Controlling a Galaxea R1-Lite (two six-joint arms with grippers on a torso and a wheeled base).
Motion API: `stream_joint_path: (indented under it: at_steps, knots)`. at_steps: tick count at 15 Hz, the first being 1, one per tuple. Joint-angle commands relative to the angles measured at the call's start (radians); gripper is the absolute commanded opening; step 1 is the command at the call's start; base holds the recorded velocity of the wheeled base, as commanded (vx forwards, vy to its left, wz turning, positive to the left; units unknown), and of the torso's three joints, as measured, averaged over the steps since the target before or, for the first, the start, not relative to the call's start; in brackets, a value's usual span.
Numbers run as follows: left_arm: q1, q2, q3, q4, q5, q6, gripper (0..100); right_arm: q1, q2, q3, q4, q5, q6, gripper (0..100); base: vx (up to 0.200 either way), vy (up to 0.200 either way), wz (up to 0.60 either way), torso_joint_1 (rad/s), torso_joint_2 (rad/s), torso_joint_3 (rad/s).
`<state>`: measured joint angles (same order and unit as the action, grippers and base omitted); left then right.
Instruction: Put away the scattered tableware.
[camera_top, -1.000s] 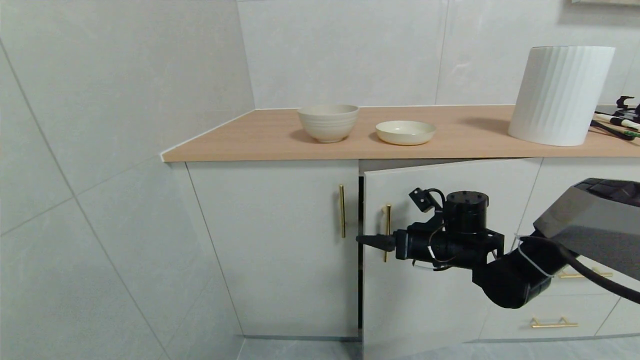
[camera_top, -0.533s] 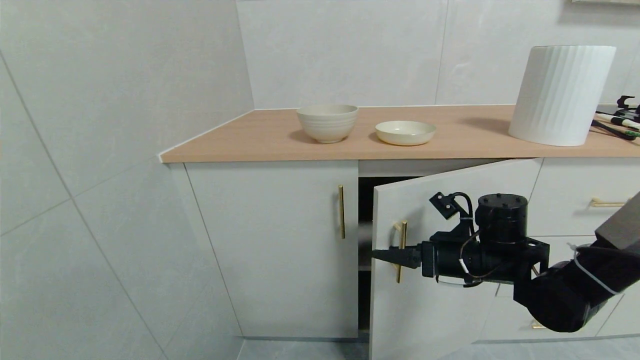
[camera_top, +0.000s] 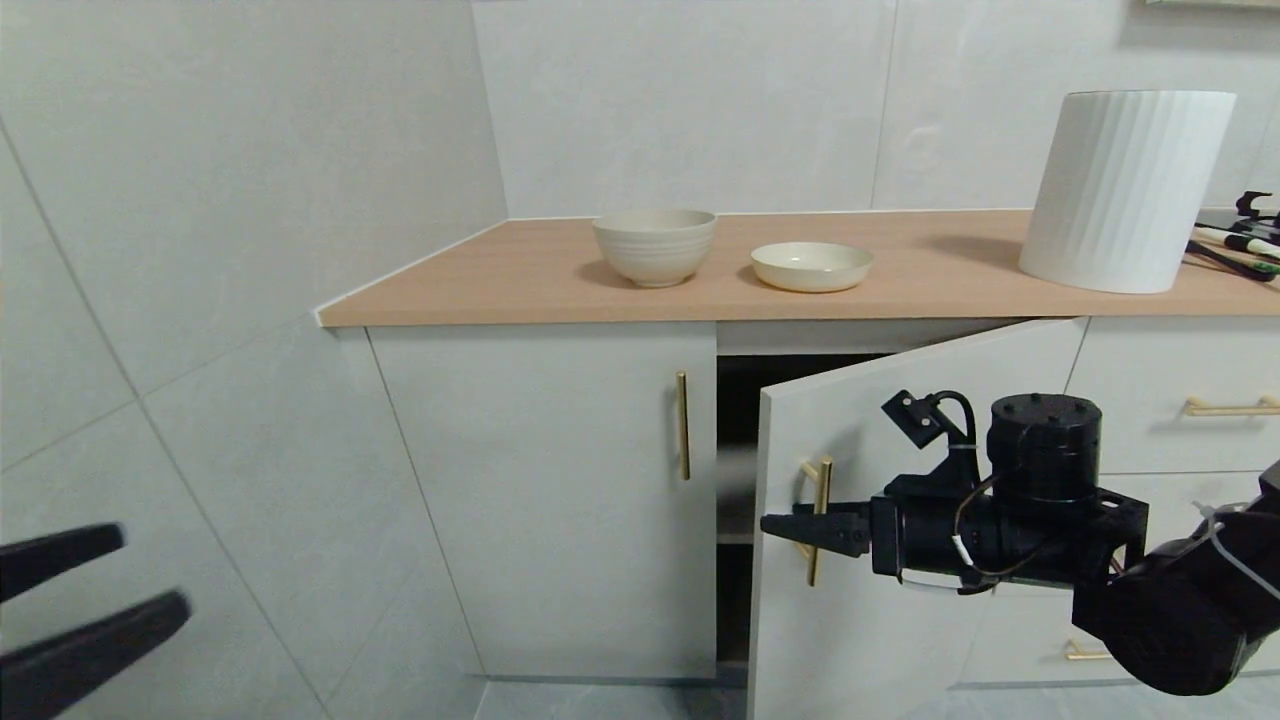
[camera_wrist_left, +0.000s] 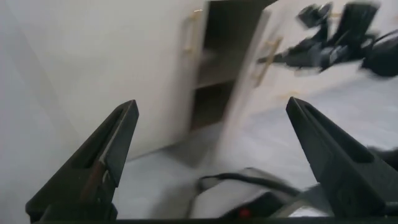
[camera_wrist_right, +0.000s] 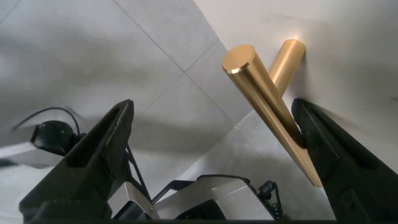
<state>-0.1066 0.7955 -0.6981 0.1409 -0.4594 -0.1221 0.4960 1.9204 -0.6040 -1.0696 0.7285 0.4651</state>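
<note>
Right pincer (camera_top: 795, 526) spread apart, one finger against the gold handle (camera_top: 817, 520) of the half-open cabinet door (camera_top: 900, 400). Left pincer (camera_top: 140, 572) gapes wide, low down. Bowl (camera_top: 655, 245) and plate (camera_top: 811, 265) sit side by side on the surface (camera_top: 500, 280).

A bowl (camera_top: 655, 245) stands on the desk (camera_top: 480, 285), left of a shallow dish (camera_top: 811, 266), near it but apart. A white ribbed tub (camera_top: 1125, 190) stands well to the right. Below, the right door (camera_top: 900, 400) hangs ajar beside the shut left door (camera_top: 540, 480). The right gripper (camera_top: 800, 525) is at the open door's brass handle (camera_top: 818, 560). The left gripper (camera_top: 150, 572), fingers apart, is low on the near left.
</note>
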Motion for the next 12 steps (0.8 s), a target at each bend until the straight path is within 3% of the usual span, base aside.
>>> stream_joint_path:
  at_steps: [1,2,4,5,8,9,12]
  knots:
    - [-0.148,0.599,-0.089,-0.320,-0.124,-0.145,100,0.001,-0.011,0.018,0.007,0.000,0.001,100,0.000,0.000,0.00,0.000,0.00,0.000]
    - [-0.163,0.645,-0.087,-0.366,-0.124,-0.171,100,0.001,-0.011,0.017,0.007,0.000,0.000,100,0.000,0.000,0.00,0.000,0.00,0.000]
    - [-0.251,0.806,-0.026,-0.584,-0.122,-0.255,100,0.001,-0.017,0.026,0.007,0.000,0.000,100,0.000,0.000,0.00,0.000,0.00,0.000]
    - [-0.277,0.852,0.012,-0.659,-0.122,-0.277,100,0.001,-0.020,0.038,0.007,0.000,0.000,100,0.000,0.000,0.00,0.000,0.00,0.000]
    - [-0.328,0.965,0.131,-0.914,-0.119,-0.310,100,0.001,-0.021,0.049,0.007,0.000,-0.005,100,0.000,0.000,0.00,0.000,0.00,0.000]
    - [-0.332,1.024,0.175,-1.032,-0.087,-0.312,100,0.001,-0.021,0.050,0.007,0.000,-0.005,100,0.000,0.000,0.00,0.000,0.00,0.000]
    - [-0.357,1.104,0.198,-1.143,-0.070,-0.312,100,0.004,-0.015,0.056,0.007,0.000,-0.005,100,0.000,0.000,0.00,0.000,0.00,0.000]
